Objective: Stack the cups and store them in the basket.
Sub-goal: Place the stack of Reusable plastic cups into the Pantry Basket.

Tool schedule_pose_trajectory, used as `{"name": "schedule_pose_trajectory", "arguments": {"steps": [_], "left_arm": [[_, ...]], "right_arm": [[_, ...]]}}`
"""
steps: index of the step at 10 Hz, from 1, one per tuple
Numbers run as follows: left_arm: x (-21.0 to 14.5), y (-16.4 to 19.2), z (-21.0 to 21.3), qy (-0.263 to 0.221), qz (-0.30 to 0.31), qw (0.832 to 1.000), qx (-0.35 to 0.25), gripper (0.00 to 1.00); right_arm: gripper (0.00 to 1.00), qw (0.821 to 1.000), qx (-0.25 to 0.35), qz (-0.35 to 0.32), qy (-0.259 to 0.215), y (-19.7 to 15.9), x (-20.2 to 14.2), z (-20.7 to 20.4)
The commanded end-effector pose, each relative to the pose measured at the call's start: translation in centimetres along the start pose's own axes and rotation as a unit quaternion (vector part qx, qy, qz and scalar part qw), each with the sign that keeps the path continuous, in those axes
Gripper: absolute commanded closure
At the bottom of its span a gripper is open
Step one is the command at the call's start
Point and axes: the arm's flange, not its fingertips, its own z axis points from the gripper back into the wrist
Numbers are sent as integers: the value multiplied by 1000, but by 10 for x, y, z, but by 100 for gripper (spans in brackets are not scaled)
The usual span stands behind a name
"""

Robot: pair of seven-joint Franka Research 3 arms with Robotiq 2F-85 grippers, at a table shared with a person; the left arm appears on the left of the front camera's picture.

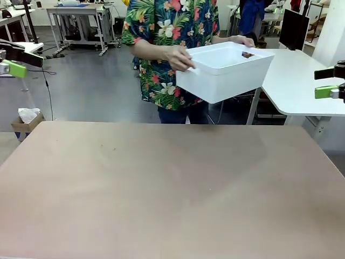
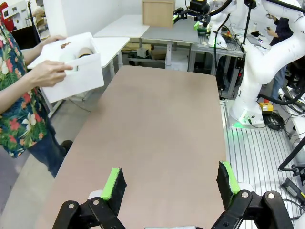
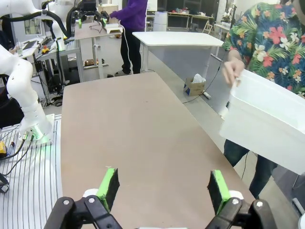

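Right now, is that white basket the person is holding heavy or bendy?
Probably light: the person's hands hold the basket up in the air by its rim. It looks stiff, since its plain walls stay straight. Smooth plastic could be a bit slippery.

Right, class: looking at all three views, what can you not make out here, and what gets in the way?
- Cups inside the basket: front view, its near wall hides them; a brown bit shows at the rim.
- How many cups: left wrist view, too small.
- Basket contents: right wrist view, wall hides them, frame edge cuts it.
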Motion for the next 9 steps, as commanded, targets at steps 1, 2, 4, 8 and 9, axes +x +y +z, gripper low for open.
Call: {"name": "schedule_pose_trajectory", "arguments": {"steps": [1, 2, 4, 8, 9], "left_arm": [[5, 1, 0, -12, 2, 1000, -1, 0], [5, 1, 0, -12, 2, 1000, -1, 0], [5, 1, 0, -12, 2, 1000, -1, 0], [5, 1, 0, -12, 2, 1000, -1, 0], [5, 1, 0, -12, 2, 1000, -1, 0]], "right_arm": [[0, 1000, -2, 9, -15, -2, 1, -2], [0, 1000, -2, 9, -15, -2, 1, -2], [0, 1000, -2, 9, -15, -2, 1, -2], [0, 1000, -2, 9, -15, -2, 1, -2], [0, 1000, -2, 9, -15, -2, 1, -2]]}}
